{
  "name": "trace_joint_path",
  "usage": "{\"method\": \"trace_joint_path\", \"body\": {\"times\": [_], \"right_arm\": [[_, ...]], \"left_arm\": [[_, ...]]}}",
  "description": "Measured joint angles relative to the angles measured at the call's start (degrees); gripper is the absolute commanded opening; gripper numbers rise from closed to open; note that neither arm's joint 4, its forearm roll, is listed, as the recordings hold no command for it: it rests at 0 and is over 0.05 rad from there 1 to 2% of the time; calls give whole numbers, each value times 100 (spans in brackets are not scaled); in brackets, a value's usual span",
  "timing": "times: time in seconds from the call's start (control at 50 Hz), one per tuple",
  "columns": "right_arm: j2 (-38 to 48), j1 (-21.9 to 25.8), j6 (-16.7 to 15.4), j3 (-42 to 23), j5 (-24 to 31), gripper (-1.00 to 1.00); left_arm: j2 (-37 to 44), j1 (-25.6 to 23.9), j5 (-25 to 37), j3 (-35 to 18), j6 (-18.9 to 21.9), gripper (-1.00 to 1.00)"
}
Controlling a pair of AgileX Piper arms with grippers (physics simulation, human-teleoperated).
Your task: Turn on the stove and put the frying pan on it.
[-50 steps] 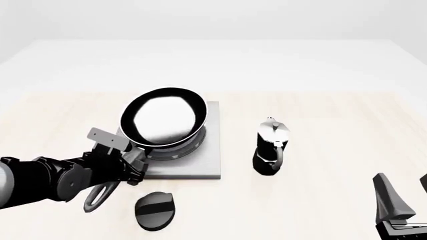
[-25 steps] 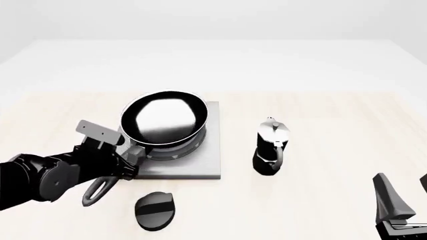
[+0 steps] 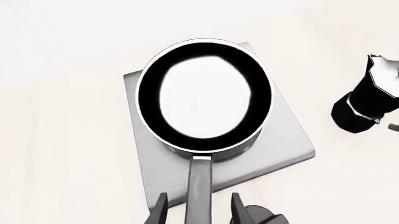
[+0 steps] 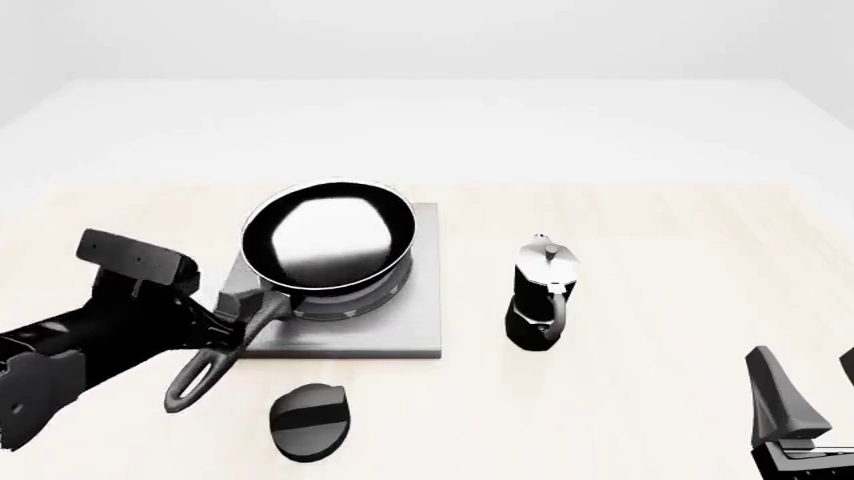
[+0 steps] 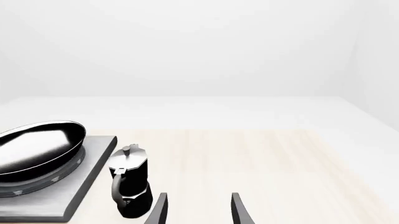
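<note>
Fingers (image 3: 160, 210) of the left gripper (image 3: 196, 212) stand spread either side of the pan (image 4: 328, 238) handle, not squeezing it; the right gripper (image 5: 196, 210) idles, released. The pan sits on the stove (image 4: 400, 335). I'd judge the knob (image 4: 311, 421), at six o'clock from the stove, is next.

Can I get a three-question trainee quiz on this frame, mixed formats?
1. True or false: the frying pan sits on the stove.
2. Which object stands to the right of the stove in the front view: A) moka pot, B) knob, C) kettle?
3. Fill in: in the left wrist view, the left tool has its fingers on either side of the pan's ____, apart from it.

Key: 1 true. 2 A. 3 handle. The right tool is open and holds nothing.
</note>
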Motion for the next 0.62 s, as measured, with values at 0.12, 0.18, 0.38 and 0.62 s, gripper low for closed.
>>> {"method": "trace_joint_path", "body": {"times": [0.12, 0.18, 0.38, 0.62], "right_arm": [[0, 0, 0, 0, 0, 100], [0, 0, 0, 0, 0, 100], [0, 0, 0, 0, 0, 100], [0, 0, 0, 0, 0, 100]], "left_arm": [[-818, 97, 28, 215, 0, 100], [-1352, 100, 117, 304, -56, 100], [-3108, 110, 604, 454, -152, 100], [-4910, 165, 1441, 402, -244, 100]]}}
